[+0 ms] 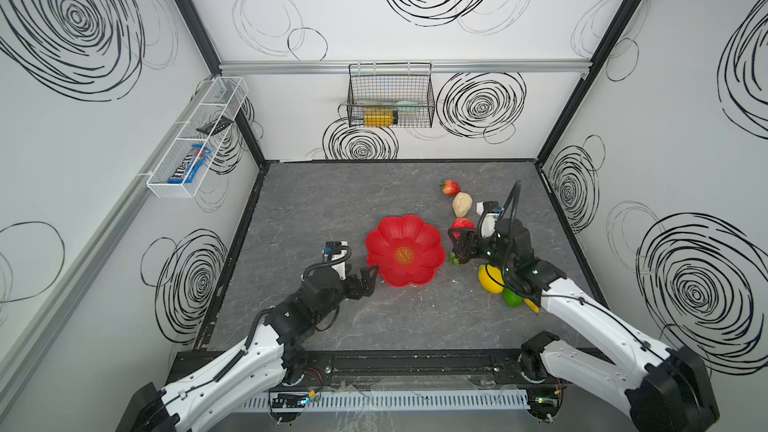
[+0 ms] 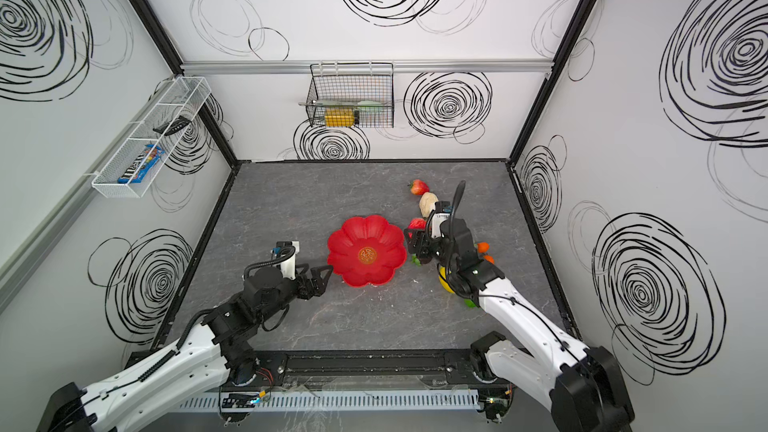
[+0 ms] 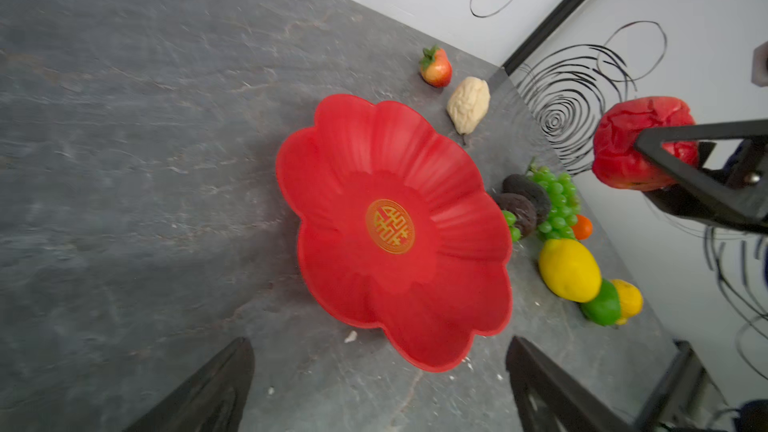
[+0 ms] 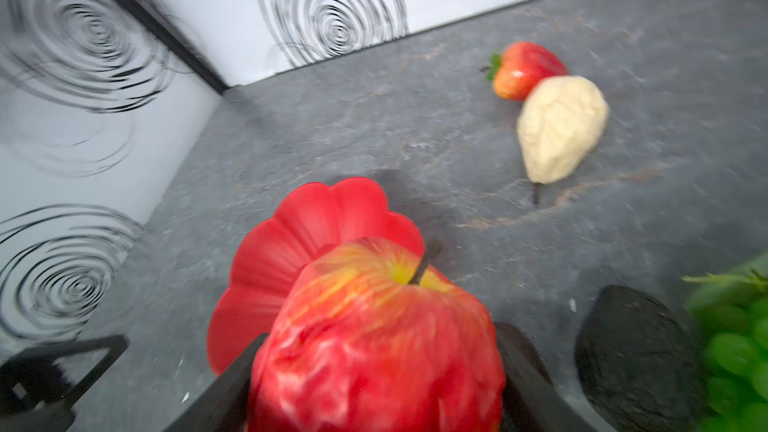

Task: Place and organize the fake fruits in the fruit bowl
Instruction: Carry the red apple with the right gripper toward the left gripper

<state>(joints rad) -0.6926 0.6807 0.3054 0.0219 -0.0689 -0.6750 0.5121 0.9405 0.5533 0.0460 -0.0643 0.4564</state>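
Jaws on my L gripper [image 1: 368,280] stand wide apart, empty, lower left-of-centre in frame, tips just beside rim of fruit bowl [image 1: 390,238]. Bowl mid-frame, nothing in it yet. R gripper [image 1: 456,247], just right of bowl, is clamped on red apple [image 4: 374,338]; bowl lies to its left, so R arm's the one to carry across, I reckon

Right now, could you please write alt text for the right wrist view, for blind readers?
The right gripper holds a red apple close to the camera, the red fruit bowl just behind it. Beyond, a strawberry and a beige pear lie on the grey table.
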